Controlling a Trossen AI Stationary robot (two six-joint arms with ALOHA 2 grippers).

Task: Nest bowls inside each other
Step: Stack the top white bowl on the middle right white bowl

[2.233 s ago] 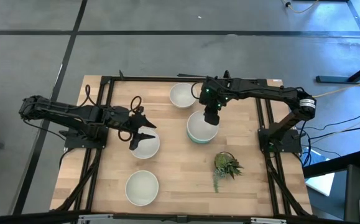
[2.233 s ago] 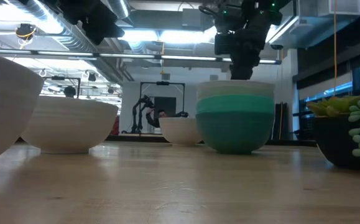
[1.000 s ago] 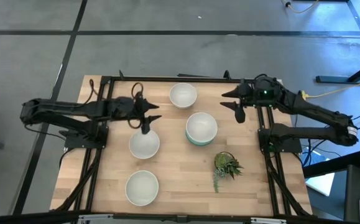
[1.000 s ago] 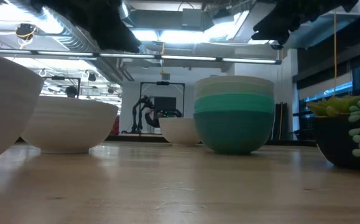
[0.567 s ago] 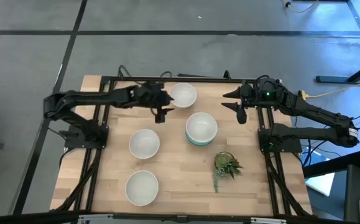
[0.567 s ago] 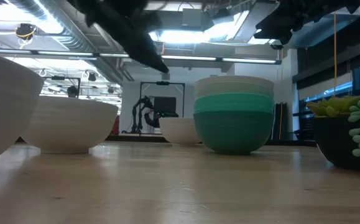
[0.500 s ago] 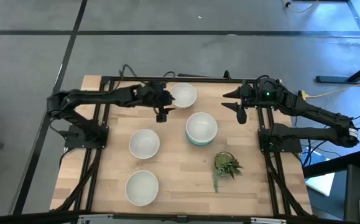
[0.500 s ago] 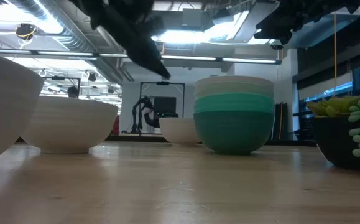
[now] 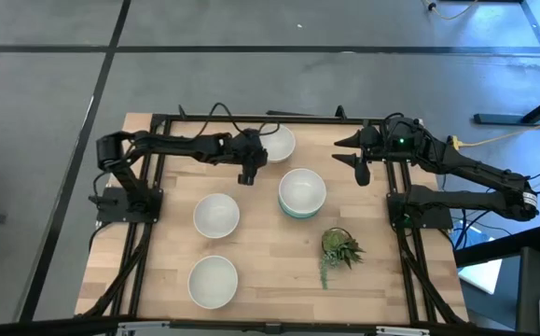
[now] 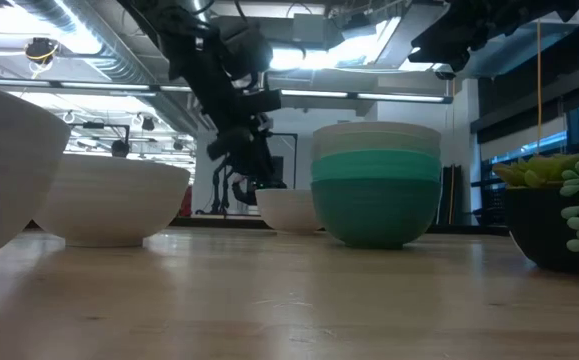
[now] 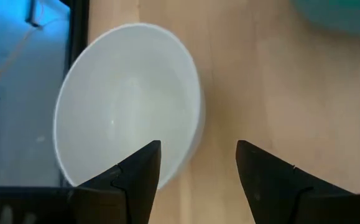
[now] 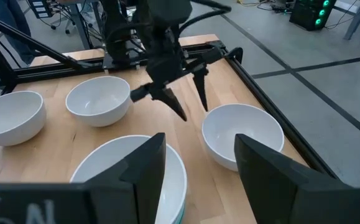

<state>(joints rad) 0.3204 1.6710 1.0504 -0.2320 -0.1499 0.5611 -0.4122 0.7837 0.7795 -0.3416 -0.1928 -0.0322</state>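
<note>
From overhead I see my left arm stretched across the back of the wooden table (image 9: 260, 252), its wrist bent so the left gripper (image 9: 248, 175) points down beside the white bowl at the back edge (image 9: 277, 143). Its two dark fingers (image 11: 140, 177) are spread apart and hold nothing; through the left wrist camera one finger sits over that bowl's rim and the other over bare wood beside it, so the rim lies in the gap, and I cannot tell whether a finger touches it. The right wrist camera confirms the open fingers hanging by the left edge of that bowl. My right arm waits over the right rear part of the table, its forearm running back to its base at the right side, and the right gripper (image 9: 356, 161) hangs in the air well apart from every bowl, its fingers spread and empty. Near the table's middle stands a nested stack of bowls (image 9: 302, 192), white on top, with pale mint and teal layers showing in the low camera. A single white bowl (image 9: 216, 216) sits left of the stack and another white bowl (image 9: 213, 281) sits nearer the front edge. A small spiky green plant (image 9: 339, 250) stands to the front right of the stack.
</note>
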